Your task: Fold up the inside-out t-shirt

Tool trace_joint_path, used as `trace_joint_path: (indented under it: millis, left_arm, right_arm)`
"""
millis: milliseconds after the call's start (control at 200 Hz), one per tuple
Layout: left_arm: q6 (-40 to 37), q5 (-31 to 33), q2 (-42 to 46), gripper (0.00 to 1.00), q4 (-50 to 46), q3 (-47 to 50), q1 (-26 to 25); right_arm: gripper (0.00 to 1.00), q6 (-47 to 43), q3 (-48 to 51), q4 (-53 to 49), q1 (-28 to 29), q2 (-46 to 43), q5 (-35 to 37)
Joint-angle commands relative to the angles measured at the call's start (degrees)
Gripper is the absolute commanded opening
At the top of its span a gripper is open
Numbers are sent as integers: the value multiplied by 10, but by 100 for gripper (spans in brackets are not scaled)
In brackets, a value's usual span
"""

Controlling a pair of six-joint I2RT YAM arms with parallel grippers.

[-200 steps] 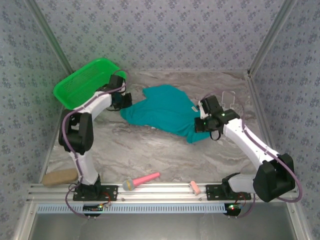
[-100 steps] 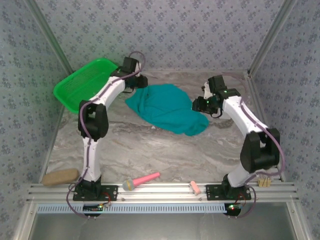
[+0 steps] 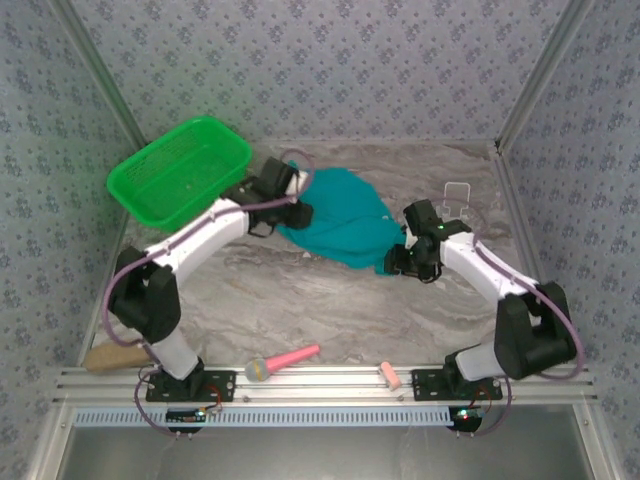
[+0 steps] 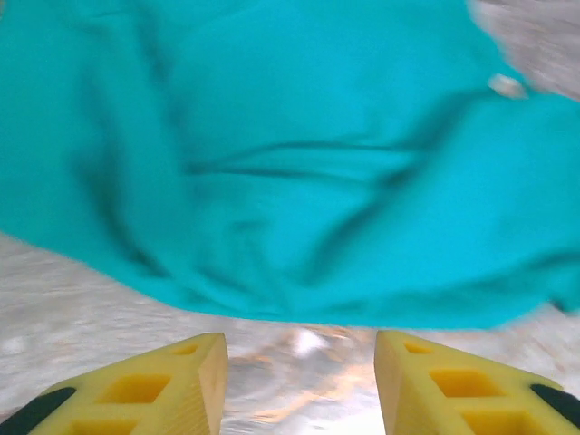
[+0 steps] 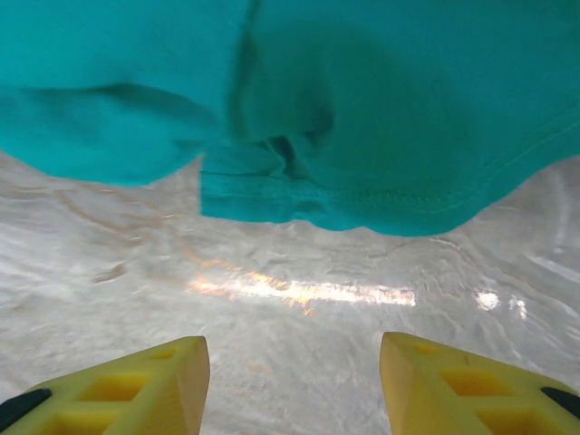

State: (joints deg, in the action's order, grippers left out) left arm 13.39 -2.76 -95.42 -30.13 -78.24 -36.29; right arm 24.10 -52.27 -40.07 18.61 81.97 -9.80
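Two yellow wedge-shaped fingers [image 4: 172, 385] of my left gripper [image 4: 297, 349] stand apart with nothing between them; bare marbled grey tabletop [image 4: 91, 299] shows in the gap; just past the tips lies the edge of the plain teal soft-cloth t-shirt [image 4: 299, 154], untouched. My right gripper [image 5: 292, 349] is spread the same way and holds nothing; it is low over the shiny table, with a stitched hem of the t-shirt [image 5: 362, 109] a little ahead of it. From above I see the t-shirt [image 3: 340, 220] bunched in a rumpled heap at the middle rear of the table, between the two grippers, the left at its left edge and the right at its near right corner; the green plastic mesh basket [image 3: 180, 170] sits in the far left corner, apart from the cloth.
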Motion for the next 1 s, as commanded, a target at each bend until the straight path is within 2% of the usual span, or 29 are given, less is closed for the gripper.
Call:
trace_joint_path:
  millis: [0,110,180,235,255,300,320,490,570,655,795,994]
  left_arm:
    - [-36,-31,-24,45,78,69,-60]
    - [-46,-22,-51,45,168,104,-108]
    - [-50,-26,-73,47,217,113,-124]
    - [-47,-24,-93,49,248,114,-133]
    - [-46,-28,-100,50,258,114,-135]
    - [-45,-40,-112,51,282,115,-138]
    - [-46,-45,-115,51,292,119,-140]
    - [-66,-46,-103,59,382,165,-151]
    - [-80,-45,-94,60,421,181,-151]
    - [-104,-42,-92,61,453,189,-151]
    - [-123,-44,-101,62,483,177,-152]
    - [-133,67,-113,61,499,154,-150]
  right_arm:
    - [53,4,5,97,17,48,-13]
    - [52,-11,-11,144,34,95,21]
    - [52,-12,-26,160,40,122,46]
    - [48,-12,-28,173,44,142,74]
    - [41,-12,-28,177,45,148,83]
    - [8,-11,-25,179,45,158,96]
    - [0,-11,-23,179,44,157,98]
    - [0,-15,-28,128,44,47,86]
    - [0,-15,-65,77,47,-12,70]
    - [0,-16,-111,15,57,-66,90]
    - [0,-25,-178,-48,63,-107,87]
    - [0,-44,-227,-91,74,-130,72]
